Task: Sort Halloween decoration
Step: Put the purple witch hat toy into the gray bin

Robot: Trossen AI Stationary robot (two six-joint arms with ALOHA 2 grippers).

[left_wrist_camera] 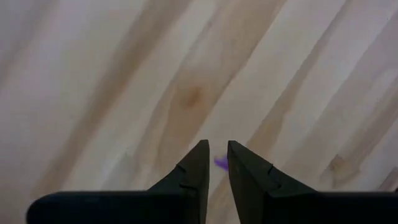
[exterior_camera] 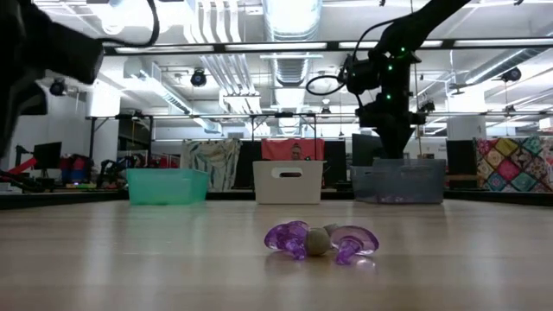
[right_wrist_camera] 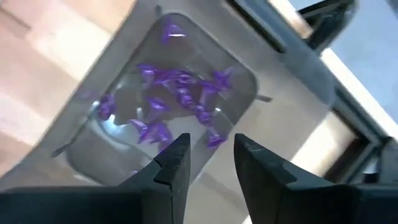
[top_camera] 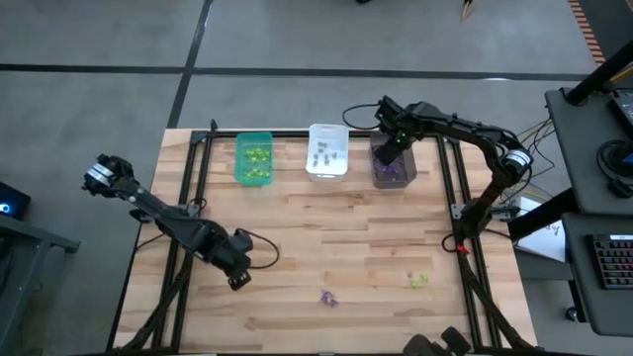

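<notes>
The Halloween decoration is tiny plastic trinkets. A loose cluster of two purple ones and a greyish one (exterior_camera: 318, 241) lies on the wood near the front edge (top_camera: 328, 299). A yellow-green one (top_camera: 418, 281) lies to its right. My left gripper (top_camera: 237, 277) hangs over the table's left front, its fingers nearly together on a purple trinket (left_wrist_camera: 220, 163). My right gripper (top_camera: 389, 150) stands open above the dark grey bin (top_camera: 400, 178). Its fingers (right_wrist_camera: 211, 146) hold nothing, and several purple trinkets (right_wrist_camera: 180, 93) lie on the bin's floor below. My left gripper pinches a small purple trinket (left_wrist_camera: 220, 163) between its two fingers, close to their free ends. Only a sliver of it shows in the narrow gap. The fingers point steeply down, and the trinket is lifted clear of the table.
Three bins stand in a row at the far edge: green (top_camera: 254, 176) with yellow-green trinkets, white (top_camera: 327, 172) with greyish ones, and dark grey on the right. Black frame rails (top_camera: 447, 198) run along the table's sides. Bare wood lies between the bins and the loose trinkets.
</notes>
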